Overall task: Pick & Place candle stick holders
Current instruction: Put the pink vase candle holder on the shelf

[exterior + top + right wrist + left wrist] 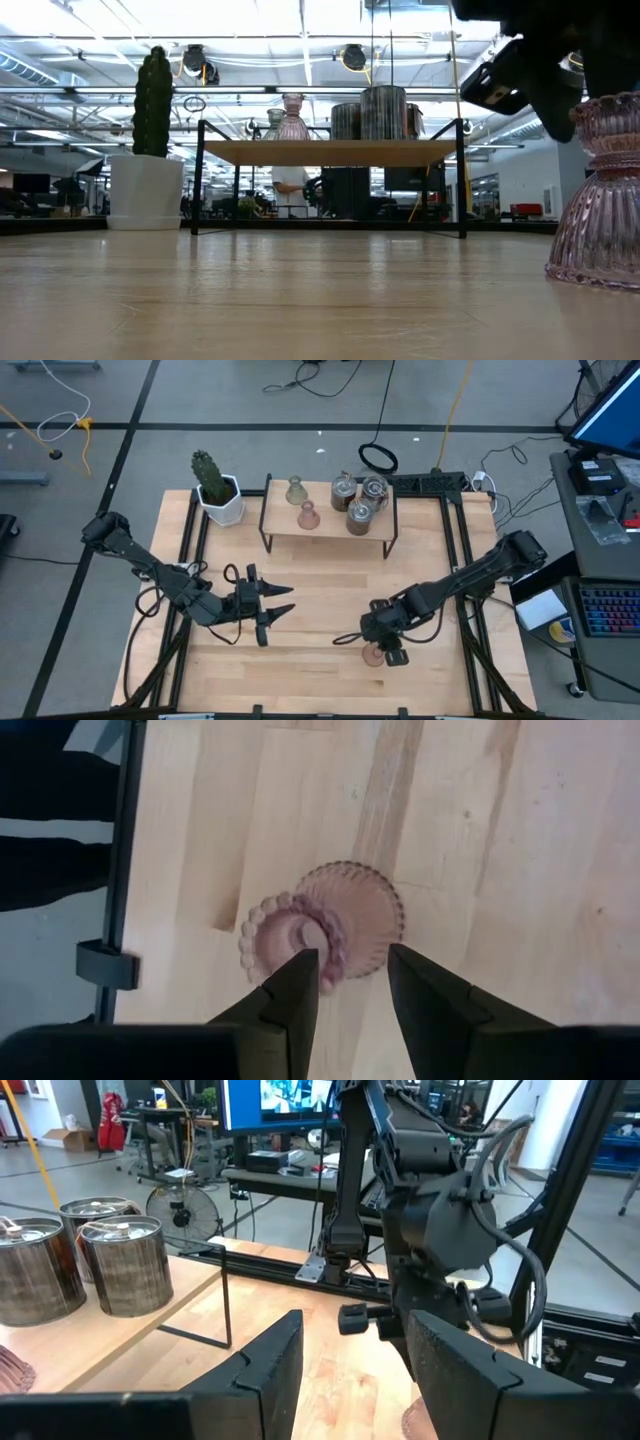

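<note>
right pincer (350, 985) | over the pink candle holder (325, 925) standing near the bench's front edge, fingers apart, not yet astride its beaded neck, not clamped – apparently lining up to grip | left pincer (272, 606) | mid-bench, fingers apart, empty, waiting | other two holders and three dark canisters on the small shelf (285, 525) at the back edge

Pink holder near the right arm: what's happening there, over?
Right gripper open, above the pink holder, not gripping. Holder upright on the table. Left gripper open, empty, mid-table. Nothing in the way.
</note>
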Robot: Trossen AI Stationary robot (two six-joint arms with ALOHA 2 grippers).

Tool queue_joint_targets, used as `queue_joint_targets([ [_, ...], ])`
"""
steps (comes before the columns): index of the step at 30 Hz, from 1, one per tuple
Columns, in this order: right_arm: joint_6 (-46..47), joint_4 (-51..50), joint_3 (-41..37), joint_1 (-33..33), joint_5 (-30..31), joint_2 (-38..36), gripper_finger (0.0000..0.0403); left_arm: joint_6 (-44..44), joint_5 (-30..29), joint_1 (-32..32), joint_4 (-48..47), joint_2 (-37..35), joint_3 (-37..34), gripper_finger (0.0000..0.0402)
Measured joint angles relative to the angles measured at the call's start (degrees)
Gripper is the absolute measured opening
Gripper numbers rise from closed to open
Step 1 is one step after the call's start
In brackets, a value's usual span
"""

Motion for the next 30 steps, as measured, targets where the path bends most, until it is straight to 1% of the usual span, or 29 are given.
queue_joint_targets([
  [9, -0.2, 0.7, 0.1, 0.0, -0.8, 3.9, 0.0116, 0.1, 0.0, 0.1, -0.1, 0.0, 0.0, 0.0182],
  [11, 0.0, 0.9, 0.2, 0.0, -1.0, 4.3, 0.0111, 0.1, 0.0, 0.1, -0.1, 0.0, 0.0, 0.0182],
  [14, 0.0, 1.0, 0.2, 0.0, -0.7, 4.3, 0.0083, 0.1, 0.0, 0.1, -0.1, 0.0, 0.0, 0.0182],
  [17, 0.0, 0.8, 0.2, 0.0, 0.3, 3.9, 0.0038, 0.1, 0.0, 0.1, -0.1, 0.0, 0.0, 0.0182],
  [18, 0.0, 0.5, 0.2, 0.0, 0.8, 3.5, 0.0026, 0.1, 0.0, 0.1, -0.1, 0.0, 0.0, 0.0182],
  [23, -0.1, 0.5, 0.2, -0.3, 5.0, 2.2, 0.0025, -0.1, 0.0, 0.1, -0.1, 0.0, 0.0, 0.0182],
  [25, -0.5, -0.9, 0.6, -0.8, 6.9, 1.0, 0.0025, -1.1, 0.0, 0.1, -0.1, 0.0, 0.0, 0.0182],
  [30, -2.7, -1.5, 4.9, -3.7, 10.2, -3.8, 0.0025, -2.1, 1.2, 0.1, -0.1, 0.0, 0.0, 0.0182],
])
